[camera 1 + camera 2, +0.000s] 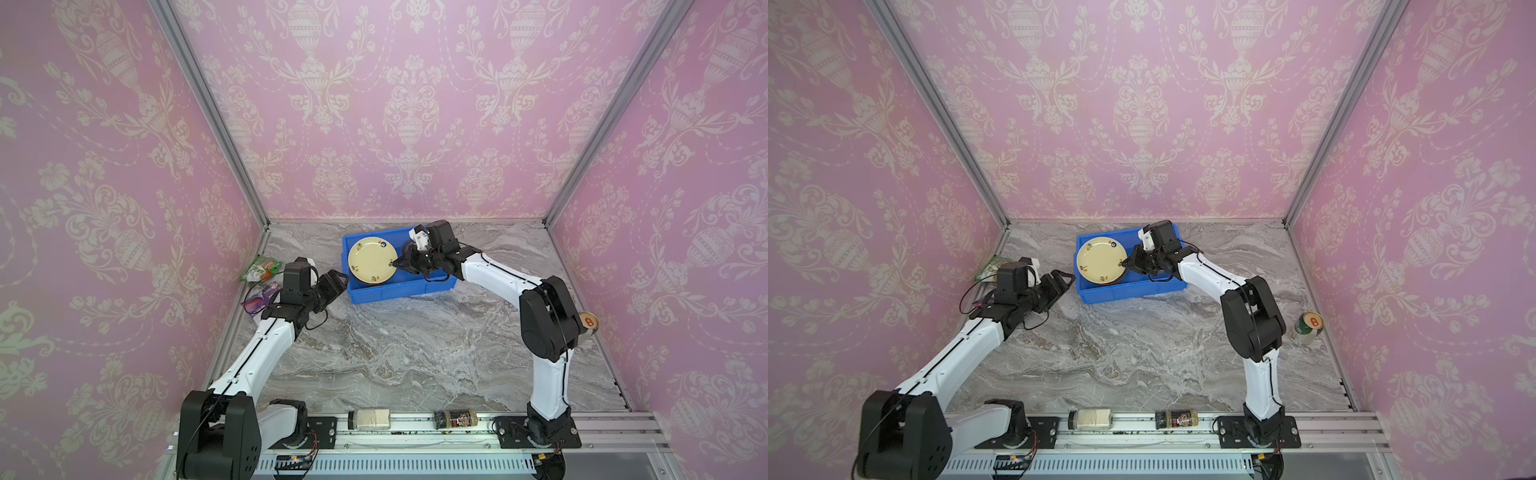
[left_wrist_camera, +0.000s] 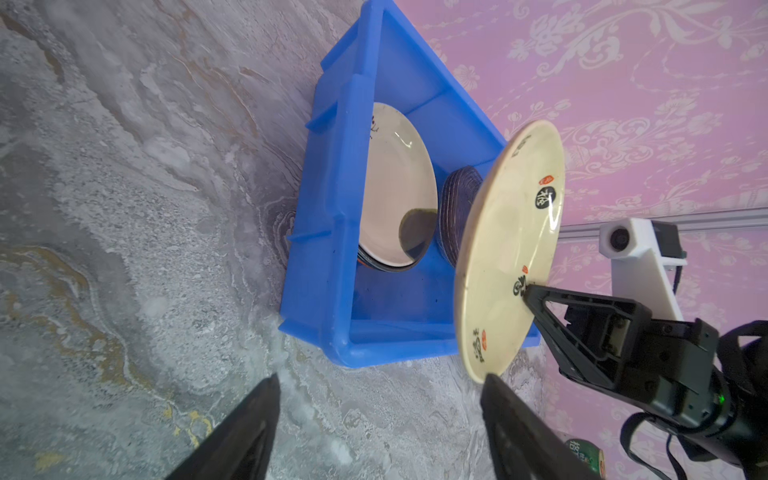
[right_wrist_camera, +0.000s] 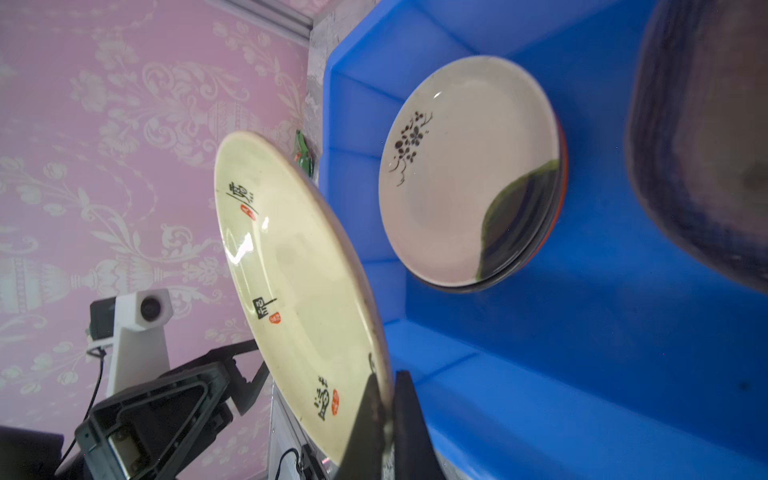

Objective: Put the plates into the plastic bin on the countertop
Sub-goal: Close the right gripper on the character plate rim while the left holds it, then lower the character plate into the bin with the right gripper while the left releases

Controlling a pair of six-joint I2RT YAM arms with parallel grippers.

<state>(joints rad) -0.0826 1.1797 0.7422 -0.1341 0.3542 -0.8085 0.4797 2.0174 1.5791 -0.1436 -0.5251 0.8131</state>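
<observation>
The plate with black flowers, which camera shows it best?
Right wrist view: the flower plate faces it in the blue bin. Left wrist view shows it slanted. In both top views the held cream plate covers it.

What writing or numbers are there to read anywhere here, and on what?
"8": on the lid of the can.
Black brush characters with red seals, on the cream plate in the right gripper: I cannot read them.
Label of the dark jar: too small.
Green packet: blurred.
</observation>
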